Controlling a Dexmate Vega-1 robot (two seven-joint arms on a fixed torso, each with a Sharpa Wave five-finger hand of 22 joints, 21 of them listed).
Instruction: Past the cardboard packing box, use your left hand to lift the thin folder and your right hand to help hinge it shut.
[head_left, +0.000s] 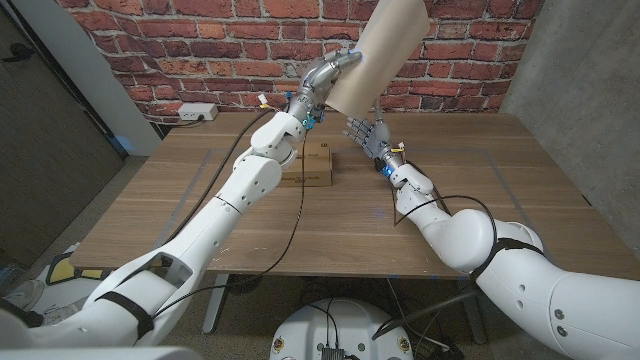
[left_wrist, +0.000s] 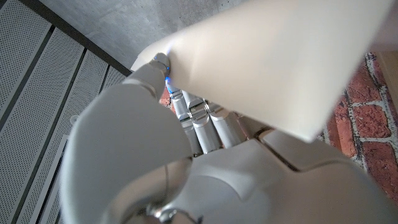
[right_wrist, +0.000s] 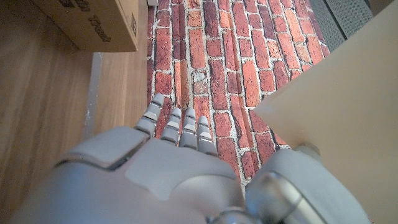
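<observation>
The thin tan folder (head_left: 385, 50) hangs tilted in the air in front of the brick wall, well above the table. My left hand (head_left: 325, 78) grips it by its lower left edge; in the left wrist view the fingers (left_wrist: 202, 127) curl against the pale folder (left_wrist: 280, 62). My right hand (head_left: 365, 133) stands just under the folder's lower corner, fingers spread and pointing up, holding nothing. In the right wrist view the folder (right_wrist: 339, 106) hangs close beside the thumb of that hand (right_wrist: 174, 168); I cannot tell whether they touch. The cardboard packing box (head_left: 310, 166) sits on the table below both hands.
The wooden table (head_left: 200, 215) stretches bare toward the front and both sides. The brick wall (head_left: 200, 45) stands close behind it, with a white power strip (head_left: 196, 113) at its foot. The cardboard box (right_wrist: 93, 22) lies near my right fingertips.
</observation>
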